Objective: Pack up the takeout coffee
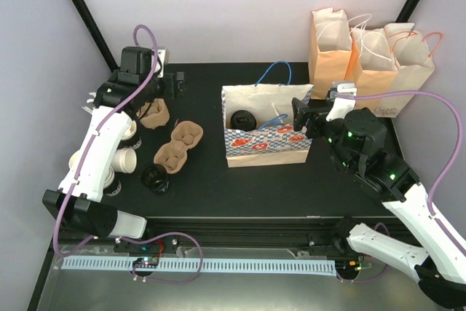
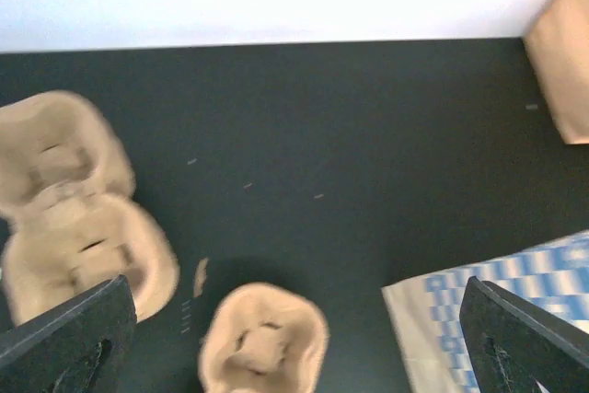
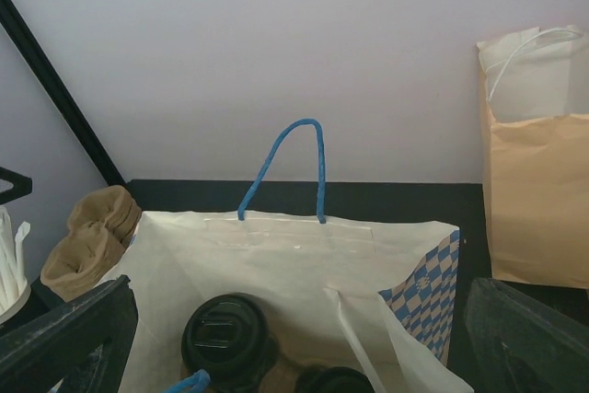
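Mid-pack, nothing gripped

Left end effector (image 2: pixel 296 319) spread wide and empty above the pulp carriers (image 2: pixel 87 227); right end effector (image 3: pixel 299 301) likewise, at the patterned bag (image 3: pixel 294 255). Two takeout coffees sit inside; black lids wait on the worktop (image 1: pixel 218 187) — the left arm is stretched rearward.

Table: black top (image 1: pixel 218 187), dark frame posts at the far corners.
Cup carriers: one brown pulp carrier (image 1: pixel 178 147) left of centre, a second (image 1: pixel 154 114) just behind it.
Paper cups: cream cups (image 1: pixel 128 159), far left, partly hidden.
Bags: three tan paper bags (image 1: pixel 371 60), upright, far right corner.
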Action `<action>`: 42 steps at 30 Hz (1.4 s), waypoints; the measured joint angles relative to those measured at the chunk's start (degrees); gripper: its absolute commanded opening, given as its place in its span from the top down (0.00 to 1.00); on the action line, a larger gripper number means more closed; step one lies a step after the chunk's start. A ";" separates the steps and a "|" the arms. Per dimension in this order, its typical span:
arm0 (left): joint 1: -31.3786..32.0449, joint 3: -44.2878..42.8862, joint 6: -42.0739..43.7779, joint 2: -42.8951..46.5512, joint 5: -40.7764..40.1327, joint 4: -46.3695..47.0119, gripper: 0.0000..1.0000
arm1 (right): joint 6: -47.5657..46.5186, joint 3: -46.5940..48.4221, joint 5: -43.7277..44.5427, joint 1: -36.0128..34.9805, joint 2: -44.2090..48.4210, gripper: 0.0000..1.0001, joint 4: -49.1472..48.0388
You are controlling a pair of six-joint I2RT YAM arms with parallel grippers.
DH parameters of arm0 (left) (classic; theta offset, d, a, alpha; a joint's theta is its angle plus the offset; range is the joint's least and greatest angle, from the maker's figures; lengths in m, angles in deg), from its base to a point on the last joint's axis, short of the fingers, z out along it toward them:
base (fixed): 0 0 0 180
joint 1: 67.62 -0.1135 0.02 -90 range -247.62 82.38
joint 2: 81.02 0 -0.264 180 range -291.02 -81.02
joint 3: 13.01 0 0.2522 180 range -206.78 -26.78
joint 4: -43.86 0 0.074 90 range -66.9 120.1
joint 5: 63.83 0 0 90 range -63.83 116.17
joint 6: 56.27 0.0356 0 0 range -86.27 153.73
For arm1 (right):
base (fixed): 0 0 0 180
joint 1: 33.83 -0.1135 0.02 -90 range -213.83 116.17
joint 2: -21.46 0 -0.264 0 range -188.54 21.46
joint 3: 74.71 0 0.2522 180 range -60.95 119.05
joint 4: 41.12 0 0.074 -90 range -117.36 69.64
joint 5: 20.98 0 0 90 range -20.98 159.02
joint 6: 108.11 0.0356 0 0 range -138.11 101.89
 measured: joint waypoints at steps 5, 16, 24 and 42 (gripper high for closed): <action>-1.33 1.95 0.44 0.02 -6.05 -3.56 0.01 | -0.11 0.00 -0.42 0.00 -1.16 0.00 0.00; -1.44 17.22 -0.59 2.99 17.03 5.07 0.01 | 0.79 8.39 0.94 1.70 -11.39 0.00 8.70; -1.44 24.28 -3.04 5.92 23.71 11.13 0.01 | 3.32 11.58 0.70 11.82 -16.33 0.00 14.34; -1.44 60.33 -5.14 31.06 4.52 43.19 0.01 | -5.40 -36.46 3.74 16.48 9.03 0.00 -22.69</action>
